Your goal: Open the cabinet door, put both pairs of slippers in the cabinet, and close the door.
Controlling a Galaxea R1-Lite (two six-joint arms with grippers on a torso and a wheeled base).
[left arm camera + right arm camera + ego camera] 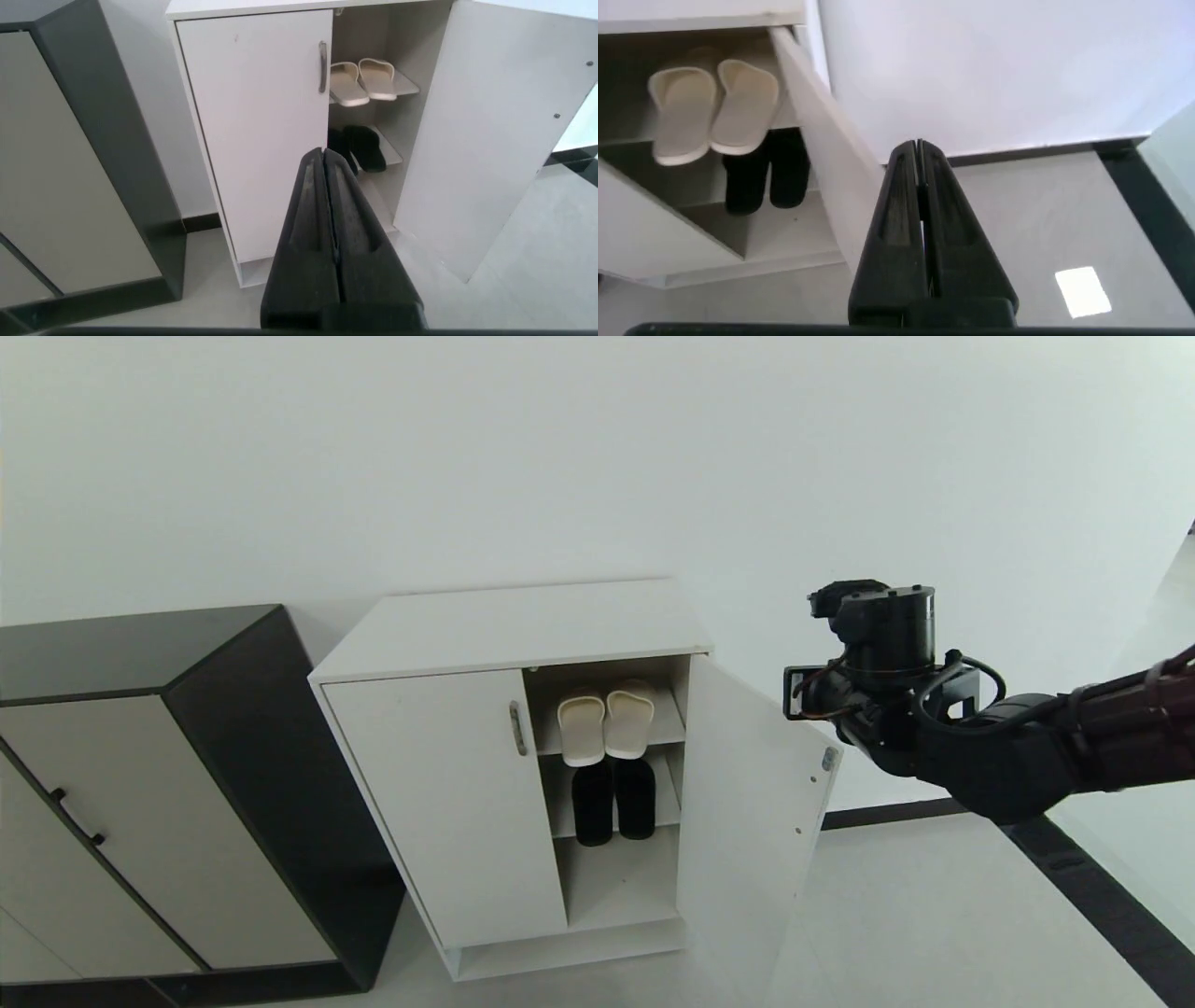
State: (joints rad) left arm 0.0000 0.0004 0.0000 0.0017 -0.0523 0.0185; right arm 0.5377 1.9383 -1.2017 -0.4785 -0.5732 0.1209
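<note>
The white cabinet [504, 625] holds cream slippers [605, 721] above black slippers [613, 803].

The black right arm [1027, 747] extends in from the right side, its wrist raised. The black right gripper [918, 149] has its 2 fingers pressed together; the black left gripper [324, 157] likewise.
</note>
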